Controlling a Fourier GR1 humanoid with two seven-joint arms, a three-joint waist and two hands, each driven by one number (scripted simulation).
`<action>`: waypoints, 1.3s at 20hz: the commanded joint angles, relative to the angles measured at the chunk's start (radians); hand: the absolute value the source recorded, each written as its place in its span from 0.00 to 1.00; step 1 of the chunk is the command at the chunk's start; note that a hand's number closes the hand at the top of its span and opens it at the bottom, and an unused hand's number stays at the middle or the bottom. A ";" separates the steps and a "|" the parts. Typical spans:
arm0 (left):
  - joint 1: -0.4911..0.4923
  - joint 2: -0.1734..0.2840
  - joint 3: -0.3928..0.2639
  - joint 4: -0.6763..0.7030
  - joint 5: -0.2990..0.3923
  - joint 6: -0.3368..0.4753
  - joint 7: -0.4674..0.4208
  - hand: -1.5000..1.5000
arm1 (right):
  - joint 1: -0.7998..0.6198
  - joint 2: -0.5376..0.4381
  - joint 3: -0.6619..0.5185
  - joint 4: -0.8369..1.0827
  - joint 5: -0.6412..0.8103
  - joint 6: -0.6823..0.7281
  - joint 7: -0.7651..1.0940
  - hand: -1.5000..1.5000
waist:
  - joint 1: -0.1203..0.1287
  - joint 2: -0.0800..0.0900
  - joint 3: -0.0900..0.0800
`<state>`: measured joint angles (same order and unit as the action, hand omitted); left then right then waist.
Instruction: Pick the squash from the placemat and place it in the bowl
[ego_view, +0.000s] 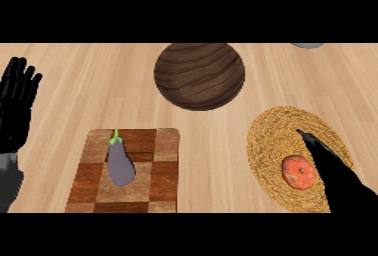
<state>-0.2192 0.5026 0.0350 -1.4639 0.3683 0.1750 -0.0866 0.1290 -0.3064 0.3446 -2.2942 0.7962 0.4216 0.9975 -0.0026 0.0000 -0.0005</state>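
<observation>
Near the counter's right edge, on the woven placemat (295, 125), my right hand (332, 170) reaches with straight fingers beside the squash (298, 171), which looks round, stiff, smooth: best cupped around its middle.

Pale wood-plank counter (88, 90), grain running near to far in the view. Carried directly on its top: a dark wooden bowl (199, 75) near the far middle, a round woven straw placemat (284, 130) at the right, a checkered wooden cutting board (159, 165) at the near left, well apart from the bowl. Showed also a small grey object (306, 45), cut off at the far right edge, too little visible to name.
</observation>
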 joint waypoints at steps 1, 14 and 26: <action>-0.051 -0.017 0.011 -0.001 -0.026 0.018 0.054 0.50 | -0.035 0.059 -0.012 0.047 -0.024 0.053 0.076 0.00 | 0.001 0.000 0.000; -0.057 -0.044 0.087 0.056 -0.078 -0.078 0.039 0.50 | 0.091 0.029 -0.159 0.249 0.021 -0.109 -0.288 0.00 | -0.004 0.000 0.001; -0.067 -0.116 0.123 0.096 -0.145 -0.108 -0.008 0.50 | -0.009 0.061 -0.203 0.463 0.064 -0.121 -0.390 0.00 | -0.001 0.002 0.001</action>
<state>-0.2358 0.3902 0.1321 -1.4685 0.2272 0.1039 -0.0506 0.1595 -0.2472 0.1710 -1.9406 0.8512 0.3228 0.6564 -0.0023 -0.0001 0.0000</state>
